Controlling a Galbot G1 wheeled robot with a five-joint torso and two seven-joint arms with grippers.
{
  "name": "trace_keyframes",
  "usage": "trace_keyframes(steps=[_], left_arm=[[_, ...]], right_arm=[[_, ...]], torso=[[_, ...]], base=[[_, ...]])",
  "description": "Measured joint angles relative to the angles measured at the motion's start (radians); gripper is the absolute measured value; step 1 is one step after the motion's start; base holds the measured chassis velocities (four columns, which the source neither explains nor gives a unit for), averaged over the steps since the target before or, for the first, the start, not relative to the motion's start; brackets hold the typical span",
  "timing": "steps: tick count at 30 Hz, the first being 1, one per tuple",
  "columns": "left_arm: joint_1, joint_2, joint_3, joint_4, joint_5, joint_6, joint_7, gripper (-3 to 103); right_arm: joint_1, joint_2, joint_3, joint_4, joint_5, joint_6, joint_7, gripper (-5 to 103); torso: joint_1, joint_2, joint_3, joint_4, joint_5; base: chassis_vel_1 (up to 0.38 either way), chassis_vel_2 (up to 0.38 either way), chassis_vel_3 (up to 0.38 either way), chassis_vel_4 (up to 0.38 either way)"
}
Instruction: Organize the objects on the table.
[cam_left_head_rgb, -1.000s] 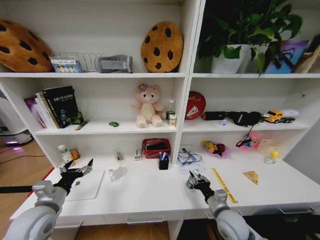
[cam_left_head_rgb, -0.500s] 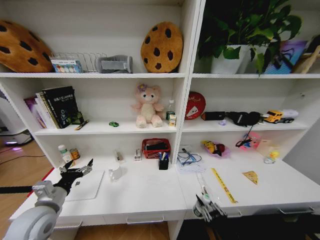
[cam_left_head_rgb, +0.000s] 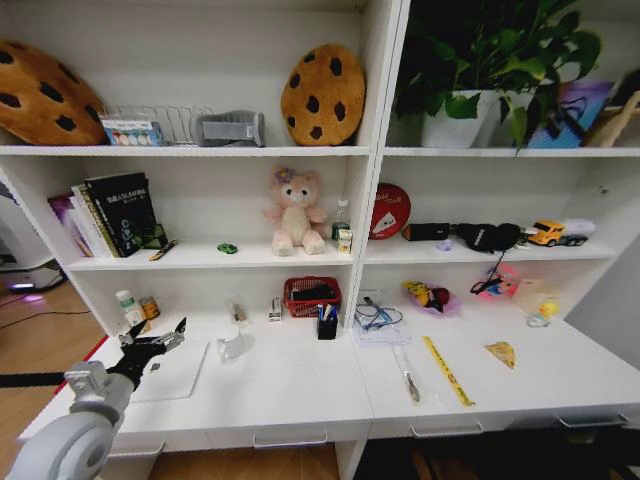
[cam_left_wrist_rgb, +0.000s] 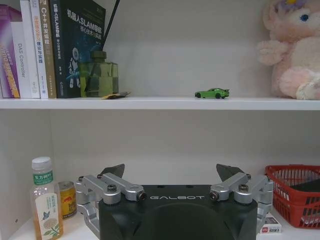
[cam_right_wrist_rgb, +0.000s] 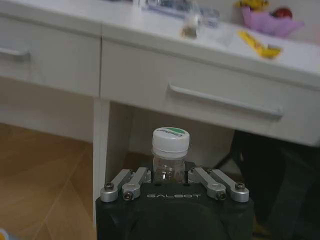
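Left gripper (cam_left_head_rgb: 160, 347): was held above the left end of the long white tabletop (cam_left_head_rgb: 290, 385), over a thin silver laptop (cam_left_head_rgb: 172, 372); its jaws were spread wide, with nothing between them, as was also seen in the left wrist view (cam_left_wrist_rgb: 172, 176).

Right gripper (cam_right_wrist_rgb: 174, 184): was seen in the right wrist view below the tabletop edge (cam_right_wrist_rgb: 210, 50), in front of the drawer fronts with slim metal handles (cam_right_wrist_rgb: 225, 100); its jaws were closed on a small clear bottle with a white cap and green lid label (cam_right_wrist_rgb: 170, 157), which was held upright.

Tiny green toy car (cam_left_head_rgb: 228, 248): was parked on the middle shelf (cam_left_head_rgb: 200, 258), between the dark books (cam_left_head_rgb: 118, 212) and the pink plush bear (cam_left_head_rgb: 294, 210); it was also seen in the left wrist view (cam_left_wrist_rgb: 212, 93).

Yellow ruler (cam_left_head_rgb: 446, 370): was laid flat on the right half of the tabletop, with a yellow wedge (cam_left_head_rgb: 502, 353) further to the right and apart from it.

Slim grey pen-like item (cam_left_head_rgb: 409, 380): was laid just beside the ruler, on its left.

Small bottle and can (cam_left_head_rgb: 137, 306): were stood at the back left corner of the tabletop; a label-wrapped bottle and a small can were seen there in the left wrist view (cam_left_wrist_rgb: 45, 200).

Red mesh basket (cam_left_head_rgb: 312, 295): was placed at the back of the tabletop, near the central upright.
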Motion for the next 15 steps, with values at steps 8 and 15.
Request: trace_keyframes(steps=[8,15], left_arm=[[0.000,0.000,0.000,0.000,0.000,0.000,0.000,100],[0.000,0.000,0.000,0.000,0.000,0.000,0.000,100]], right_arm=[[0.159,0.020,-0.044,-0.262,0.041,-0.081,0.002,27],[0.355,0.049,-0.082,-0.471,0.023,-0.151,-0.028,27]], torso=[[0.000,0.000,0.000,0.0001,-0.0006],[0.000,0.000,0.000,0.0002,0.0000]], base=[[0.000,0.000,0.000,0.000],[0.000,0.000,0.000,0.000]])
